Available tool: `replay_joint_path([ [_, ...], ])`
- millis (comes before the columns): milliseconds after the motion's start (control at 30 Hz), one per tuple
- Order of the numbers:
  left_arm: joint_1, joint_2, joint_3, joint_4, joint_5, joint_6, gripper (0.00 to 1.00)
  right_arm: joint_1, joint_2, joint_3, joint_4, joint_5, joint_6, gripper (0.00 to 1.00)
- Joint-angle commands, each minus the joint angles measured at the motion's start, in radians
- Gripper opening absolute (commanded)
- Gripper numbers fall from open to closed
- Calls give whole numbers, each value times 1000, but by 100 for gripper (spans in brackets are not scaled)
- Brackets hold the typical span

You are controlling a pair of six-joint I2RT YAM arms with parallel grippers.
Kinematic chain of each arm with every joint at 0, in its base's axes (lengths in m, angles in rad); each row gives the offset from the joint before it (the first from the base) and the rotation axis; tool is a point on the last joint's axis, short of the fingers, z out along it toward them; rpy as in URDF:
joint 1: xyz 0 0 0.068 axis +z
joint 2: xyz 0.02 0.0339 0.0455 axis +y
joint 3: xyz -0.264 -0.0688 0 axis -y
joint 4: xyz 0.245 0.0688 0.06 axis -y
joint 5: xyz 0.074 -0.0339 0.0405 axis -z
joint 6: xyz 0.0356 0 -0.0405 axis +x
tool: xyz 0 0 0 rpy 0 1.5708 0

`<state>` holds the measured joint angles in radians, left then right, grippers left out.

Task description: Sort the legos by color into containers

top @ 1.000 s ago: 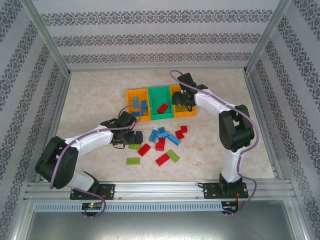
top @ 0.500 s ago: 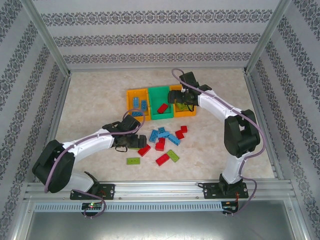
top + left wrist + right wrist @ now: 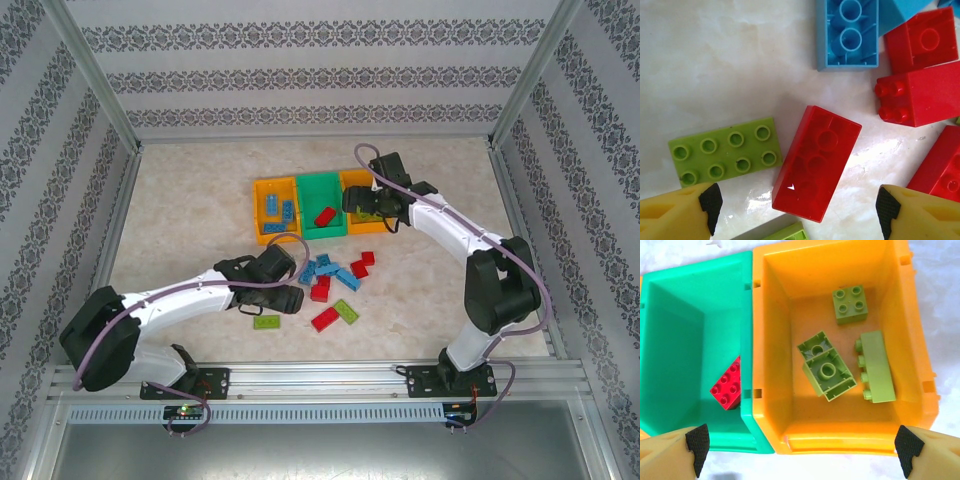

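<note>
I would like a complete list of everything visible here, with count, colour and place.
table: one, pale marbled, under everything
containers: three, orange, green, orange, joined row, far middle of table
blue legos: at least two, blue, in the left orange container
red lego: one, red, in the green container
lime legos: four, lime, in the right orange container
loose legos: about twelve, red, blue and lime, on the table before the containers
left pincer: one, yellow, open, above a loose red brick
right pincer: one, yellow, open, above the right orange container

White left arm [image 3: 170, 298] and right arm [image 3: 440, 222], chunky black joints; lilac cable [image 3: 357, 152] looping along each; left gripper [image 3: 797, 204] fingers [image 3: 670, 215] yellow, pads [image 3: 710, 202] black.
</note>
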<state>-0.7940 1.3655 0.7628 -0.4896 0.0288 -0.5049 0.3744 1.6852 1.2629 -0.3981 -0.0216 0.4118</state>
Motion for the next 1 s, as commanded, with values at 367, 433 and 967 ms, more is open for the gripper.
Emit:
replay_joint_path([
  [367, -30, 113, 21, 27, 20, 72, 70, -40, -59, -62, 21, -22, 8, 98],
  [433, -34, 123, 29, 31, 25, 74, 70, -41, -59, -63, 20, -24, 8, 98],
  [967, -57, 220, 91, 52, 44, 76, 52, -79, -85, -111, 40, -56, 17, 98],
])
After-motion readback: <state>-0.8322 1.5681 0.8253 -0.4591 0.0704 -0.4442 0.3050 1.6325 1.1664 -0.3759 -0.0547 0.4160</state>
